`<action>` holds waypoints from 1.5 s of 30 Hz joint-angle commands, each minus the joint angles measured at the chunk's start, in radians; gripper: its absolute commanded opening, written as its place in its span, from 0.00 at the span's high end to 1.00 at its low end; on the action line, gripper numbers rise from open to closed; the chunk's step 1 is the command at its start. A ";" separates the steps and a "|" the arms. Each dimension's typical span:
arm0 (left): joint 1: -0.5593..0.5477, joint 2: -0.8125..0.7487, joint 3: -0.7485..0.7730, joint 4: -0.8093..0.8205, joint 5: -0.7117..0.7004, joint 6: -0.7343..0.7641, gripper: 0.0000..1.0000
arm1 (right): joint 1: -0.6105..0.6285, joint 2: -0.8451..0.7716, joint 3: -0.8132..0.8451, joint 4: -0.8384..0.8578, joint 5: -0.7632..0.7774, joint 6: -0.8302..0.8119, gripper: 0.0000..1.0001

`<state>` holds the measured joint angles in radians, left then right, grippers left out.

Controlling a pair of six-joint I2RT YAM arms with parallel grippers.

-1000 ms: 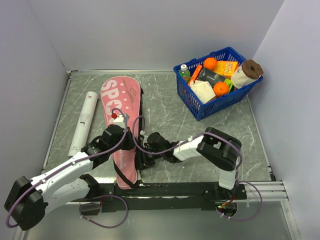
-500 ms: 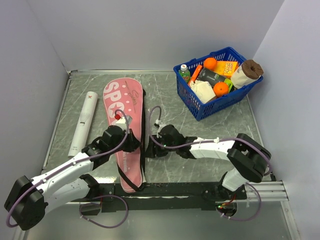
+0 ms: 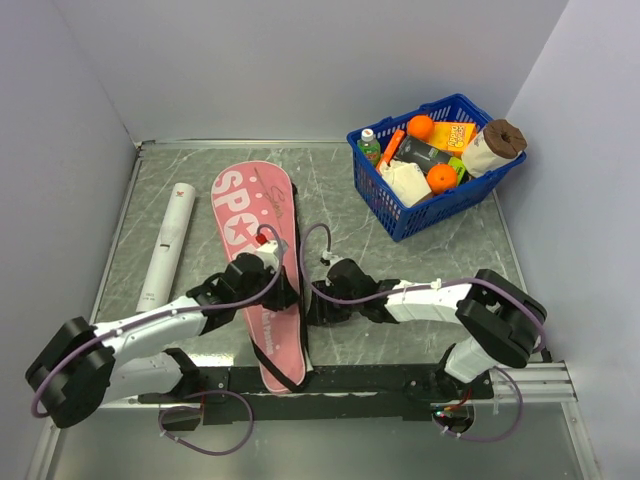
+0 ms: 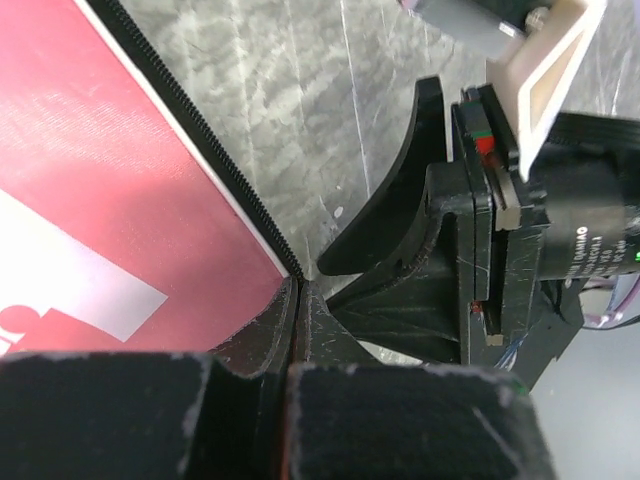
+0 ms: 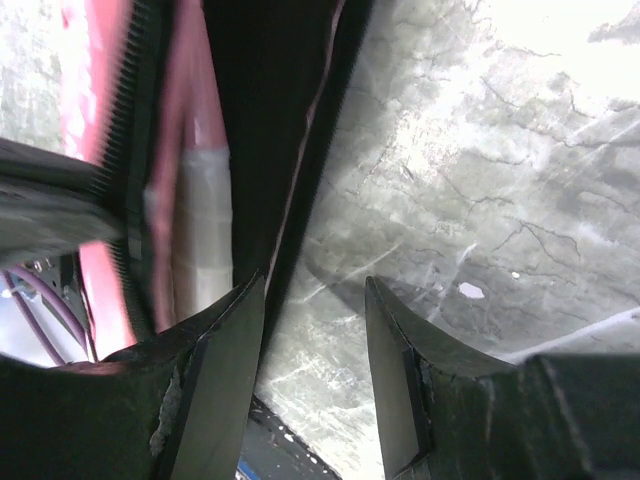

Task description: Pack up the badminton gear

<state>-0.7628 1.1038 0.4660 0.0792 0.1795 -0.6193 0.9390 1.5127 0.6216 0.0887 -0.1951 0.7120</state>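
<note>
The pink "SPORT" bag (image 3: 262, 260) lies lengthwise on the table with its black strap (image 3: 292, 262) along its right side. My left gripper (image 3: 283, 292) is shut on the bag's right zipper edge (image 4: 297, 285). My right gripper (image 3: 312, 300) is open just right of that edge, its jaws (image 5: 315, 300) over bare table beside the black strap (image 5: 265, 90). A white racket handle (image 5: 200, 230) shows inside the bag's open side. The long white tube (image 3: 168, 245) lies left of the bag. The shuttlecock is out of view.
A blue basket (image 3: 395, 218) of groceries stands at the back right. Grey walls close in the left, back and right sides. The black rail (image 3: 350, 380) with the arm bases runs along the near edge.
The bag has shifted right and turned, its near end swinging rightwards. My left gripper moved right with the bag's edge. My right arm drew back to the right and its gripper stays beside the edge.
</note>
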 commanded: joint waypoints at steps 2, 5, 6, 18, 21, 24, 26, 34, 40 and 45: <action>-0.052 0.027 0.059 0.093 0.034 0.039 0.99 | 0.004 -0.034 -0.045 0.032 0.025 0.009 0.48; -0.061 -0.016 0.082 0.012 -0.050 0.038 0.97 | 0.003 -0.042 -0.040 0.023 0.020 -0.002 0.48; -0.061 -0.034 0.091 -0.033 -0.104 0.027 0.83 | 0.003 -0.043 -0.039 0.020 0.019 -0.006 0.48; -0.061 -0.263 0.146 -0.613 -0.549 -0.374 0.50 | 0.009 -0.092 -0.025 -0.053 0.028 -0.072 0.48; -0.061 -0.297 0.074 -0.640 -0.546 -0.512 0.71 | 0.026 -0.098 -0.029 -0.061 0.017 -0.082 0.50; -0.061 -0.291 0.046 -0.668 -0.537 -0.578 0.92 | 0.064 -0.101 -0.028 -0.078 0.016 -0.088 0.54; -0.059 -0.263 0.046 -0.694 -0.535 -0.611 0.99 | 0.092 -0.109 -0.031 -0.083 0.019 -0.082 0.57; -0.059 -0.193 -0.006 -0.667 -0.497 -0.666 0.99 | 0.158 -0.150 -0.062 -0.066 0.023 -0.048 0.62; -0.059 -0.229 -0.047 -0.699 -0.502 -0.694 0.99 | 0.176 -0.189 -0.089 -0.018 0.000 -0.028 0.61; -0.061 -0.269 -0.075 -0.700 -0.500 -0.703 0.99 | 0.188 -0.157 -0.073 0.012 -0.017 -0.022 0.61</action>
<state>-0.8219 0.8623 0.4107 -0.6109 -0.3214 -1.2949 1.1114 1.3560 0.5465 0.0441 -0.1967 0.6758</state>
